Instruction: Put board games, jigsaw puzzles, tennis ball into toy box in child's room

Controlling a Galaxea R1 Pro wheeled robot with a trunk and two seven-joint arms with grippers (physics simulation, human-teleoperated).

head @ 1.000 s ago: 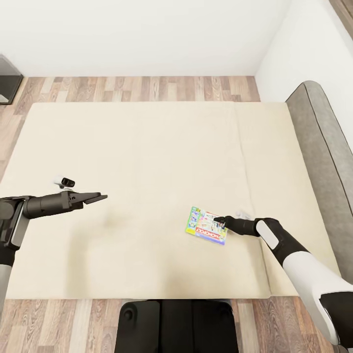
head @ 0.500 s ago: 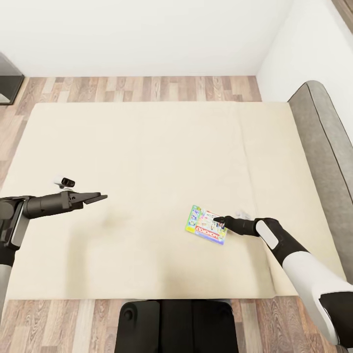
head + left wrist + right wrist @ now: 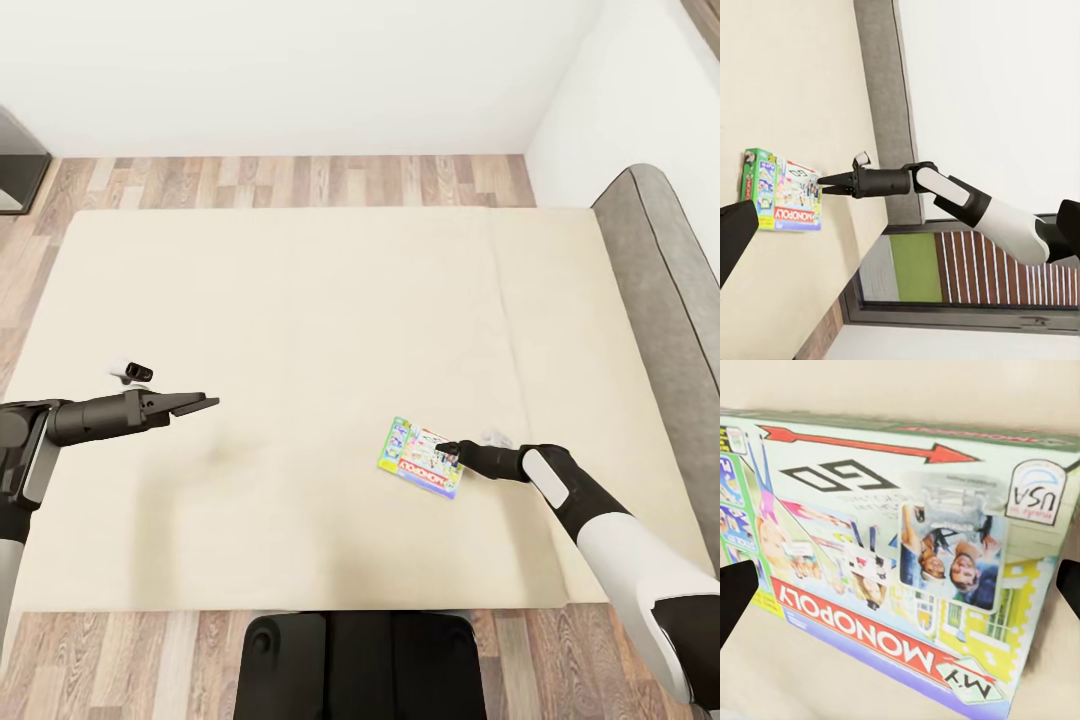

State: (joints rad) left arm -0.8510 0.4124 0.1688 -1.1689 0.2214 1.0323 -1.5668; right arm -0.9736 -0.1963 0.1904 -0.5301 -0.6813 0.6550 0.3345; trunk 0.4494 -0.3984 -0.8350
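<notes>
Right gripper (image 3: 447,450) open, fingers straddling flat white-green-blue Monopoly board-game box (image 3: 421,459) on beige bed (image 3: 300,300); advance squarely, close on edge. Left gripper (image 3: 205,404) open, idle.

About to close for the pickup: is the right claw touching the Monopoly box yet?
Cannot tell. In the head view the right claw overlaps the Monopoly box on the bed, but no view shows contact or a gap. In the right wrist view both fingertips flank it.
</notes>
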